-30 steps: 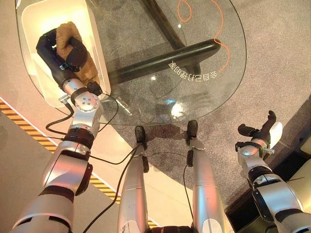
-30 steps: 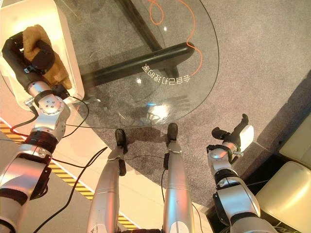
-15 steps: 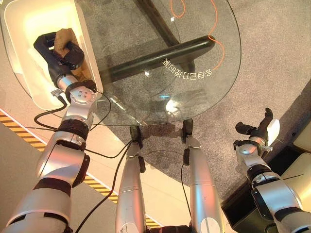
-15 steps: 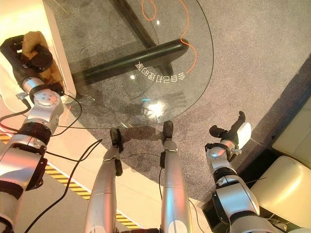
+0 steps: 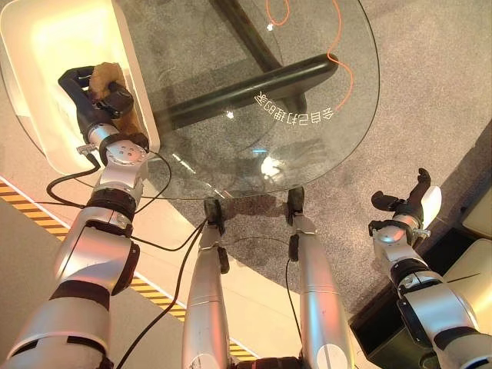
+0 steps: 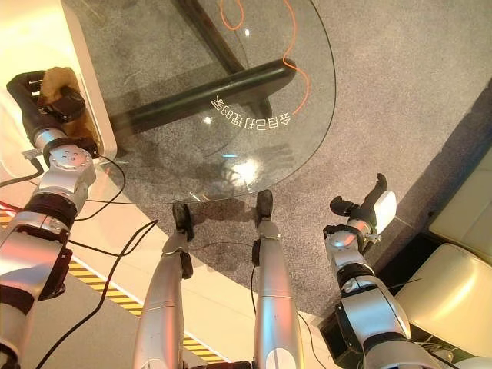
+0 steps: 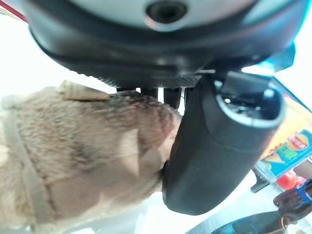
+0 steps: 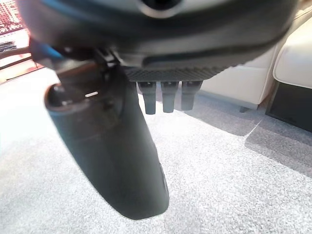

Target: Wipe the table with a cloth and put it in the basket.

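Left hand (image 5: 98,92): at 10 o'clock in the head views, over the basket; fingers and thumb curled around the cloth.
Cloth (image 5: 108,77): tan, fuzzy, bunched in the left hand, above the inside of the basket; contact with the basket floor cannot be determined.
Basket (image 5: 46,46): white, at 10 to 11 o'clock, against the left edge of the table.
Table (image 5: 254,146): round glass top on a dark bar base; an orange line is printed near its rim at 1 o'clock.
Right hand (image 5: 406,206): at 4 o'clock, well apart from the table, over grey carpet (image 5: 430,92); fingers relaxed, holding nothing.
Left wrist view: shows the thumb (image 7: 219,146) pressed against the cloth (image 7: 83,151), a detail the head views do not resolve.
Right wrist view: shows short straight fingertips (image 8: 168,96) above bare carpet and a pale cushioned seat (image 8: 292,53).
Open room: carpet between the table rim and the right hand.
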### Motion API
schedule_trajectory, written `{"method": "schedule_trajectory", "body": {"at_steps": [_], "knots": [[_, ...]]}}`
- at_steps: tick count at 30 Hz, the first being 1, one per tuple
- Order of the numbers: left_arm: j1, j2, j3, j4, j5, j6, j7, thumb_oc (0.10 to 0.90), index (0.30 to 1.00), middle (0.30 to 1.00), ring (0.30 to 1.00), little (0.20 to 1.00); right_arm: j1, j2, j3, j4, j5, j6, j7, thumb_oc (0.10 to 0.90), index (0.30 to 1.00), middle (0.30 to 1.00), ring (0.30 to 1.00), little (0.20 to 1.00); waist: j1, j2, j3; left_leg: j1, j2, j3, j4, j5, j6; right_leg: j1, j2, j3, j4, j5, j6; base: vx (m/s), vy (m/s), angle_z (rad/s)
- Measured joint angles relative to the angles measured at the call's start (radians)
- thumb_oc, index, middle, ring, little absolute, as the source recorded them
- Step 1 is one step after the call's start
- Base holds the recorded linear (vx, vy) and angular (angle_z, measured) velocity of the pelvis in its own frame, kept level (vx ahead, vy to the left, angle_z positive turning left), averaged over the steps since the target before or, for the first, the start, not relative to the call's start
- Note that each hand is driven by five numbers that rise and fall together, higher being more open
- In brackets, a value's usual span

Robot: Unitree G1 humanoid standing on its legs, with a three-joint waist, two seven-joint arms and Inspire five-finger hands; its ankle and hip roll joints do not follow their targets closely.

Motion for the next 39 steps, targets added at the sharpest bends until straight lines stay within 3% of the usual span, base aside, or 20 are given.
{"method": "schedule_trajectory", "body": {"at_steps": [28,32,39], "knots": [[-0.035,0.027,-0.018,0.028,-0.039,0.004,-0.037,0.800,0.900,0.900,0.900,0.900,0.002,0.000,0.008,0.001,-0.003,-0.001,0.001,0.800,0.900,0.900,0.900,0.900,0.001,-0.001,0.000,0.009,0.000,-0.001,0.004,0.003,-0.005,0.007,0.000,0.000,0.009,0.002,-0.002,0.00,-0.007,0.00],[-0.002,0.035,0.001,0.020,-0.089,0.005,-0.064,0.800,0.900,0.900,0.900,0.900,0.023,0.004,0.010,0.002,-0.005,-0.001,0.001,0.800,0.900,0.900,0.900,0.900,0.003,-0.001,0.000,0.056,0.000,-0.001,0.001,0.003,-0.005,0.055,0.000,0.000,0.006,0.002,-0.002,0.00,-0.021,0.00],[0.125,0.072,0.105,0.001,-0.155,0.015,-0.134,0.800,0.900,0.900,0.900,0.900,0.089,0.006,-0.017,0.009,-0.012,0.001,0.013,0.800,0.900,0.900,0.900,0.900,0.021,0.001,-0.002,0.225,0.003,-0.001,-0.079,0.015,-0.006,0.222,0.005,-0.005,-0.075,0.014,0.007,-0.02,-0.024,-0.01]]}}
